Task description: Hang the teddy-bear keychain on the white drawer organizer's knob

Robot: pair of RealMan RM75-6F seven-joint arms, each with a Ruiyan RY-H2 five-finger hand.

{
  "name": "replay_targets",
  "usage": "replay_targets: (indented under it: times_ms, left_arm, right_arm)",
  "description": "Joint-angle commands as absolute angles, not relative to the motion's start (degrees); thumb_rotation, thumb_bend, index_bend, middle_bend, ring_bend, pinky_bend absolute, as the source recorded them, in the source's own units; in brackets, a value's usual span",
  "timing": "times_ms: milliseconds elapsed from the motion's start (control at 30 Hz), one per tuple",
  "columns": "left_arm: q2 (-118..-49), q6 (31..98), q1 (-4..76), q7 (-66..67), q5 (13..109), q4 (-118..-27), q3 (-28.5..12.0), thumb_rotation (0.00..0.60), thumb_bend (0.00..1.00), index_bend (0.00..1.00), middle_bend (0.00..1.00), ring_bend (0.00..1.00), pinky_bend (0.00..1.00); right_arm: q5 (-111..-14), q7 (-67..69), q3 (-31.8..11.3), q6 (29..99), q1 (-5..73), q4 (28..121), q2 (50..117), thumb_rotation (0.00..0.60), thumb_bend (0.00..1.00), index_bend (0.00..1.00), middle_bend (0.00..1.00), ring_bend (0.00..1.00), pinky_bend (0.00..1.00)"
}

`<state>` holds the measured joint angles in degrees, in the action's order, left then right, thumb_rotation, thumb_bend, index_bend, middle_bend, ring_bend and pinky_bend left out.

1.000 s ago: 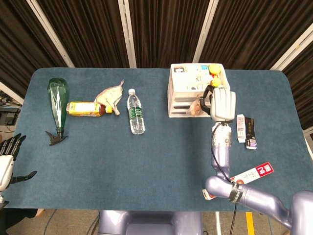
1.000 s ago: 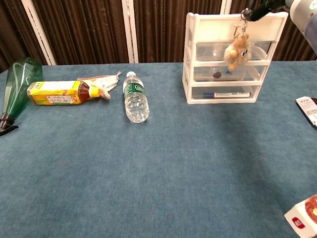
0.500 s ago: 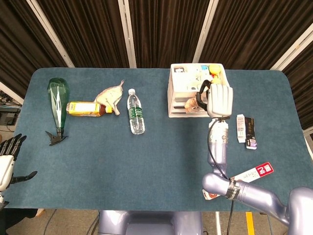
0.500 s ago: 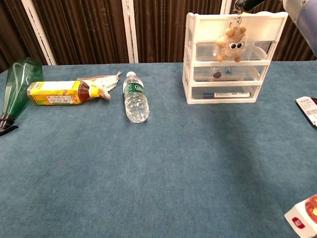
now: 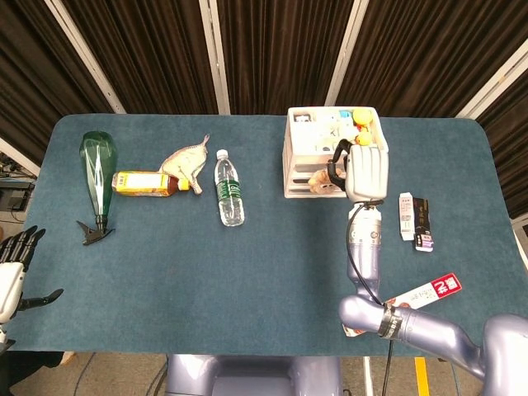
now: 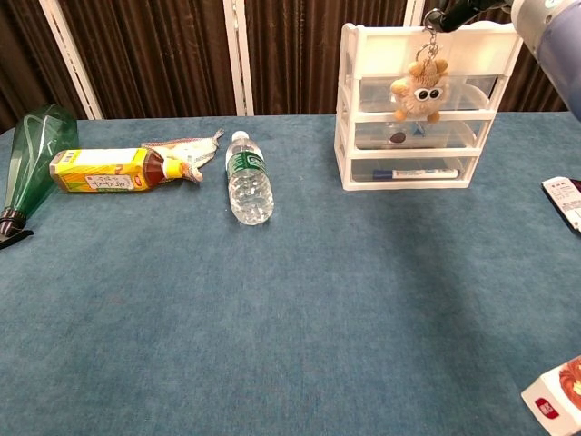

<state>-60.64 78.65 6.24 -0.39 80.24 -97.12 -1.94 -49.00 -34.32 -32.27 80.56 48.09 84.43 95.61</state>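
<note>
Chest view: the right hand [image 5: 365,172] pinches the teddy-bear keychain [image 6: 418,88] before the white drawer organizer [image 6: 368,109]; it should steady the swing, then loop the ring over the knob.

I can read no text clearly. The yellow tea bottle [image 6: 107,170] carries a white label with print too small to make out, and the red-and-white box [image 5: 435,289] near my right arm shows white characters I cannot decipher.

Blue table [image 5: 272,247] bearing bottles [image 5: 229,189] and organizer [image 5: 309,153].
</note>
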Motion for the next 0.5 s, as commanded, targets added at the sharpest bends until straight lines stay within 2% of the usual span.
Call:
replay_targets:
  times_ms: [33, 500]
  left_arm:
    - [-60.7, 78.6, 6.3, -0.4, 80.2, -97.1, -2.0, 0.6, 0.0, 0.0, 0.0, 0.0, 0.0]
    - [-60.4, 78.0, 6.4, -0.6, 79.7, -97.4, -1.9, 0.6, 0.0, 0.0, 0.0, 0.0, 0.0]
  right_arm:
    - [-48.9, -34.0, -32.3, 80.5, 48.4, 83.8, 95.9, 0.6, 0.37, 0.63, 1.0, 1.0, 0.97]
    - [-47.6, -33.0, -33.4, 79.2, 50.7, 79.8, 97.3, 0.6, 0.37, 0.63, 1.0, 1.0, 0.97]
